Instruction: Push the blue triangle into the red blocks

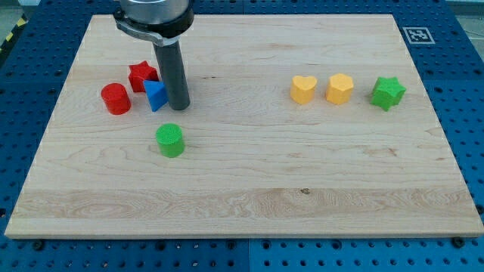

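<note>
The blue triangle (pixel 155 95) lies at the board's upper left, touching the red star (pixel 141 75) just above and to its left. The red cylinder (pixel 116 99) stands a little to the left of the triangle, with a small gap between them. My tip (pixel 178 106) rests on the board right against the triangle's right side. The dark rod rises from there to the arm's head at the view's top.
A green cylinder (pixel 170 140) stands below the tip. A yellow heart (pixel 303 88), a yellow hexagon-like block (pixel 339 88) and a green star (pixel 387 92) form a row at the right. The wooden board (pixel 249 189) lies on a blue perforated table.
</note>
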`<control>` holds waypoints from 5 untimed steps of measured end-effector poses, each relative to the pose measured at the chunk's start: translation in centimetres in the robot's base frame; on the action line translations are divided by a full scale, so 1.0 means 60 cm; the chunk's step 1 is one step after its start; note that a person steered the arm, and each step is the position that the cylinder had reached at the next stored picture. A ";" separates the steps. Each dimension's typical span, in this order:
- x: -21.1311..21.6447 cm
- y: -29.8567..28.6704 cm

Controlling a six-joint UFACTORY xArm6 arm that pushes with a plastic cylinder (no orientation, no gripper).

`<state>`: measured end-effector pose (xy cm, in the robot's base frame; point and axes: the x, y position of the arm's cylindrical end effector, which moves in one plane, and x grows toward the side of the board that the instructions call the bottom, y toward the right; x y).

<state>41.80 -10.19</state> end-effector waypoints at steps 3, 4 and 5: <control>-0.030 -0.018; -0.029 -0.069; -0.029 -0.080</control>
